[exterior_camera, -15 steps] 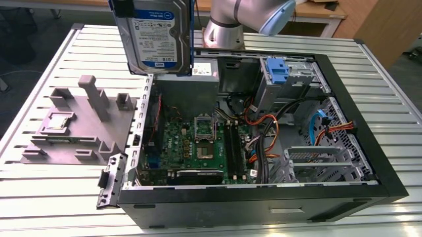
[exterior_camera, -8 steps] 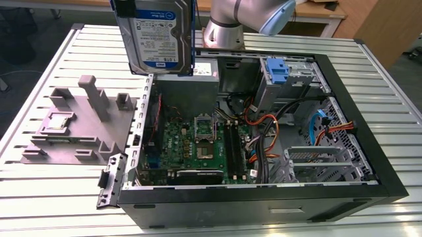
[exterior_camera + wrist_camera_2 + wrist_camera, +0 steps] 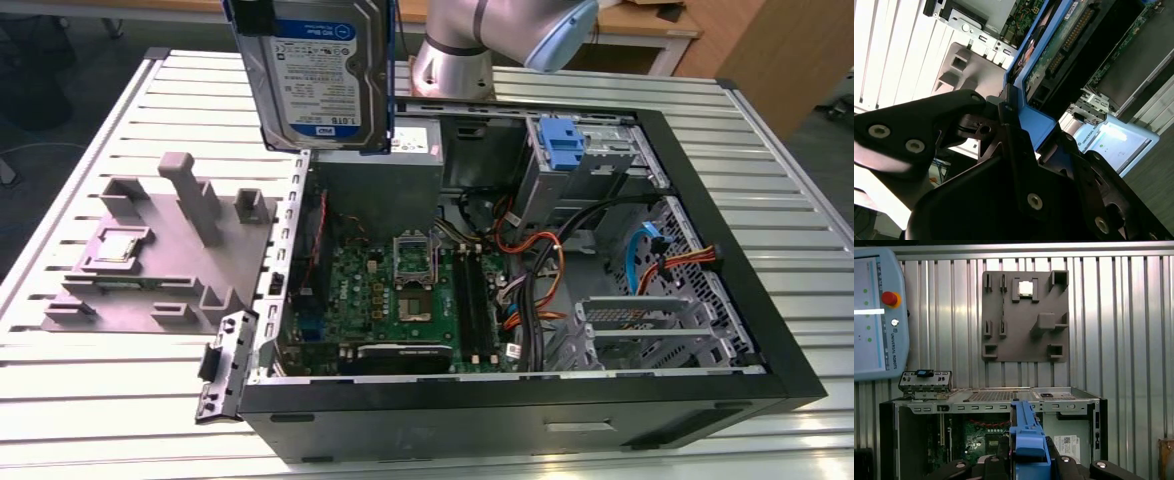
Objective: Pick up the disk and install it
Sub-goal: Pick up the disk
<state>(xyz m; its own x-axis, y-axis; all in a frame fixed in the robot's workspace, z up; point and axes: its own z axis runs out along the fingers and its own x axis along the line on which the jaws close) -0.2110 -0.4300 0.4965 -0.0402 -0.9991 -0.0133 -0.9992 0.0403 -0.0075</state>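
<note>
The disk (image 3: 320,70) hangs upright high over the back left corner of the open computer case (image 3: 534,410), its white-and-blue label facing the exterior camera and its blue bracket along the edges. In the first wrist view the blue bracket (image 3: 1026,432) shows edge-on, clamped between the black fingers of my gripper (image 3: 1026,461), above the case. The second wrist view shows the gripper (image 3: 1019,117) shut on the bracket, with the disk's green circuit-board side (image 3: 1054,45) beyond it.
A grey fixture plate (image 3: 160,260) with posts and a small chip lies on the slatted table at the exterior view's left. Inside the case are the motherboard (image 3: 400,290), cables, a metal drive cage (image 3: 641,325) and a blue latch (image 3: 561,145). A teach pendant (image 3: 876,315) lies nearby.
</note>
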